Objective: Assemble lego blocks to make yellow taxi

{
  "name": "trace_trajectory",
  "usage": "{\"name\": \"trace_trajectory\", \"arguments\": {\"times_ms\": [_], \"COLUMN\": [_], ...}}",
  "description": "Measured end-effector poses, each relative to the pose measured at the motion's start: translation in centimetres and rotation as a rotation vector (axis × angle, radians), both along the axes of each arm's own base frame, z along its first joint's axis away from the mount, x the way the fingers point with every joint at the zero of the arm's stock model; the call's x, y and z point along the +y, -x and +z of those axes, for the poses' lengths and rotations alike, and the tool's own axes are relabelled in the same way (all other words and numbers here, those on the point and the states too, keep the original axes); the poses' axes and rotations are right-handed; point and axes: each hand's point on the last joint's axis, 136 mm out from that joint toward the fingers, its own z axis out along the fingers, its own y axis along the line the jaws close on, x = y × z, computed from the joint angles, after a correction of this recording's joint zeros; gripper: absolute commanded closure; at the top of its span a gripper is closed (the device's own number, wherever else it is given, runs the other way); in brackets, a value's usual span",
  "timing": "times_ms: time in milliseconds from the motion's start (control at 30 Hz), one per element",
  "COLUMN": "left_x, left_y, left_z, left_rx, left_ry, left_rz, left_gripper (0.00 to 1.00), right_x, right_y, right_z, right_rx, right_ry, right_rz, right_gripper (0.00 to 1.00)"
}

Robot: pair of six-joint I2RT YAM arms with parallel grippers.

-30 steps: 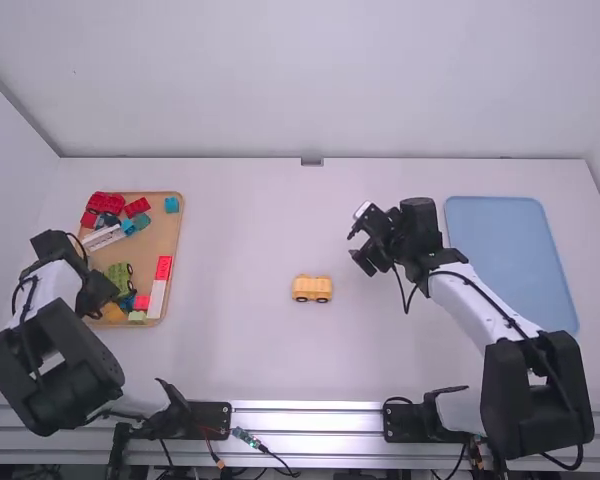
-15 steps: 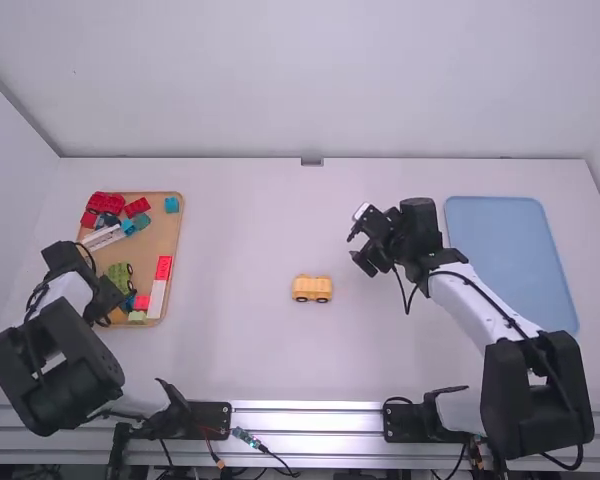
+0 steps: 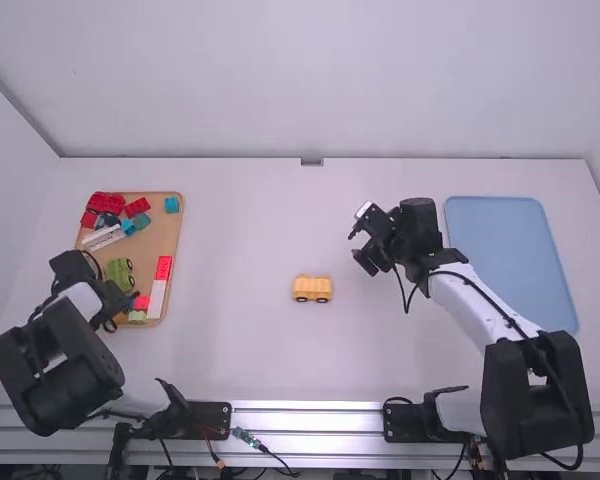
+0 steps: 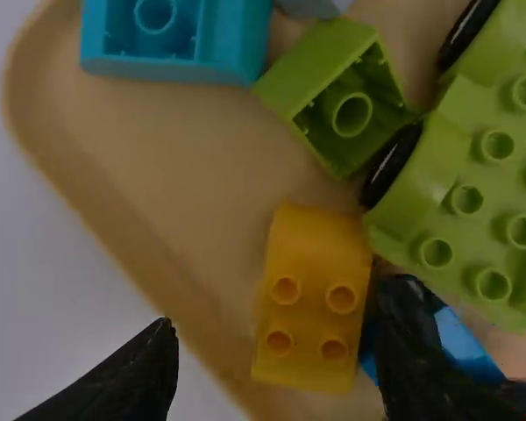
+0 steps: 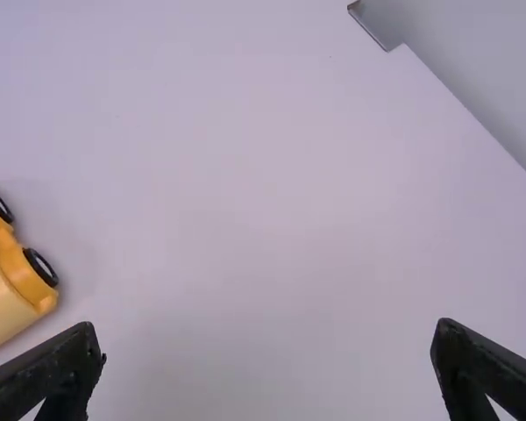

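With 12 pointing straight away from my bases, my left gripper is at the 6 o'clock part of the tray. I have it part open, and it has hold of nothing. The yellow block lies in the tray between my two fingers, studs up, with a gap on one side; on the other I cannot tell whether my finger touches it. A blue piece is just beside the block, as is the green base with its black wheels. The lime block is close by too.

Elsewhere in the tray, red bricks are heaped at 11 o'clock, a teal brick sits at 1, a red brick at 3 and a white brick at 4.

The yellow car is on the table, well apart from the tray, at about 3 to 4 o'clock from it. My right gripper is at about 2 o'clock from the car, wide apart, with nothing held. Beyond that, at 3 o'clock, lies the blue mat.
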Motion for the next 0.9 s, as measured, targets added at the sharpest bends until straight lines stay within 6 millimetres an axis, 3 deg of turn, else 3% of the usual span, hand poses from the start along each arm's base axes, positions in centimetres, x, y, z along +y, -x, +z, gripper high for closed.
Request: {"name": "trace_trajectory", "arguments": {"times_ms": [133, 367, 900], "left_x": [0.0, -0.4, 0.0], "left_y": [-0.8, -0.5, -0.6], "left_z": [-0.2, -0.7, -1.2], "left_rx": [-0.048, -0.045, -0.092], "left_ry": [-0.018, -0.008, -0.065], "left_rz": [-0.032, -0.035, -0.024], "left_gripper": [0.41, 0.46, 0.45], "right_x": [-0.1, -0.1, -0.1], "right_y": [0.0, 0.0, 0.0], "right_z": [0.0, 0.0, -0.1], "right_rx": [0.003, 0.004, 0.007], "right_ry": [-0.002, -0.003, 0.000], "right_rz": [-0.008, -0.010, -0.013], "right_gripper": [0.01, 0.01, 0.01]}}
